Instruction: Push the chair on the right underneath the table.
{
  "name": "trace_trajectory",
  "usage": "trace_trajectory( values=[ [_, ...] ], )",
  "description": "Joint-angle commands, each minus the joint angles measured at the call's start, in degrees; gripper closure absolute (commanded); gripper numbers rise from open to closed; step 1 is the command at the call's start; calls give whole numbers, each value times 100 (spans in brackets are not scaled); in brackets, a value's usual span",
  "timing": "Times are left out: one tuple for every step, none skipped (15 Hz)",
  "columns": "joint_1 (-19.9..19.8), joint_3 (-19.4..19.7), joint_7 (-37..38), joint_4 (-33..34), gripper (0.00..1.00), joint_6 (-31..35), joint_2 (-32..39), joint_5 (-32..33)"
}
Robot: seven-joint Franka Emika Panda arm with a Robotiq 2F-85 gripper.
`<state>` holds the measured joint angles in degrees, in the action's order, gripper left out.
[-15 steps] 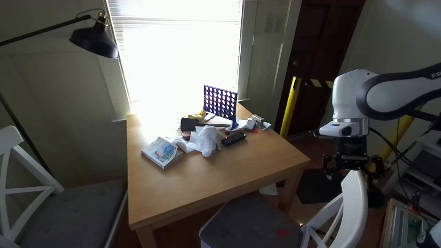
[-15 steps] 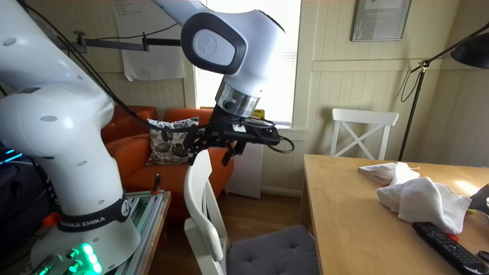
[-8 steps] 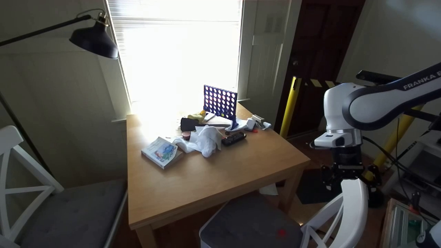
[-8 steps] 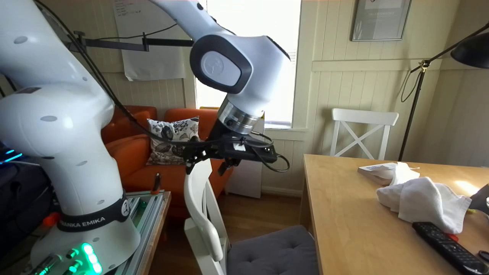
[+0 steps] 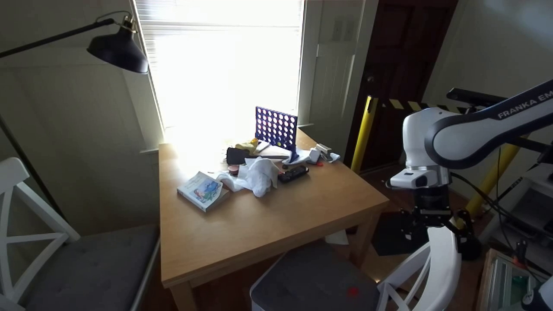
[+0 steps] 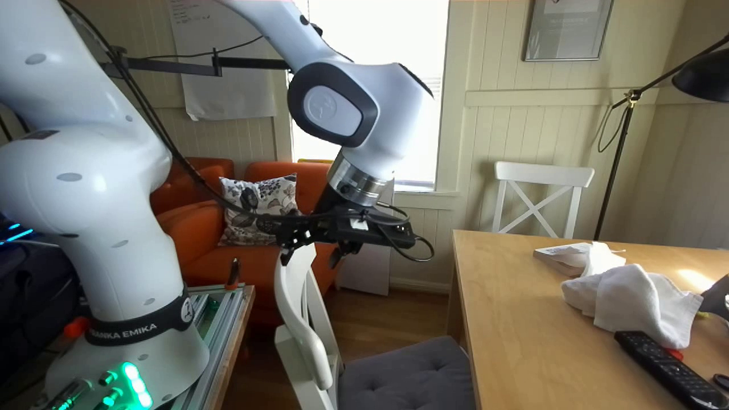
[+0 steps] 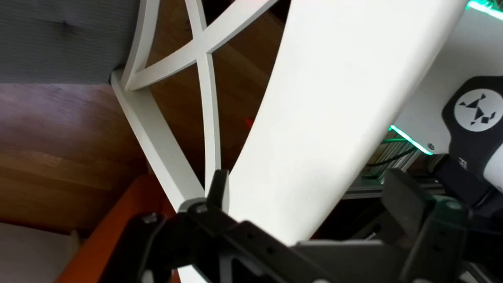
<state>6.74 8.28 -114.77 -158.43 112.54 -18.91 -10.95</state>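
Two black fingers: spread wide on the Robotiq gripper, with the curved top rail standing between them; the wrist view shows a gap beside one finger, while contact at the other cannot be told.
White X-back chair: upright, facing the square tan wooden table, its back well out from the edge; the table hides part of its grey seat cushion.
White Franka arm: spans from the side away from the table to above the chair's back.
On the table: a paperback book lying flat, a crumpled white cloth just beside it, a black remote control near the cloth, and behind these an upright blue Connect Four grid.
Second white chair: also with an X-shaped back, at another side of the table, near a cream panelled wall.
Black floor lamp: its shade hangs beside a window glaring white through horizontal blinds.
Orange armchair: in an exterior view, behind the arm, with a leaf-patterned cushion on it.
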Motion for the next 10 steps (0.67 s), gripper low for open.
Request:
trace_trajectory(
  values=[
    [-38, -234, 86, 6, 0, 546, 510, -60],
    [-48, -274, 108, 5, 0, 637, 605, -34],
    [-65, -308, 134, 5, 0, 720, 689, -17],
    [-87, -329, 156, 6, 0, 797, 746, -8],
    [-102, -344, 157, 7, 0, 853, 783, -13],
    [-129, -361, 226, 9, 0, 876, 764, 15],
    [-148, -371, 290, 12, 0, 876, 733, 34],
    [-166, -383, 362, 19, 0, 844, 704, 76],
    [-182, -395, 472, 26, 0, 716, 677, 93],
    [-195, -411, 556, 31, 0, 674, 667, 112]
  ],
)
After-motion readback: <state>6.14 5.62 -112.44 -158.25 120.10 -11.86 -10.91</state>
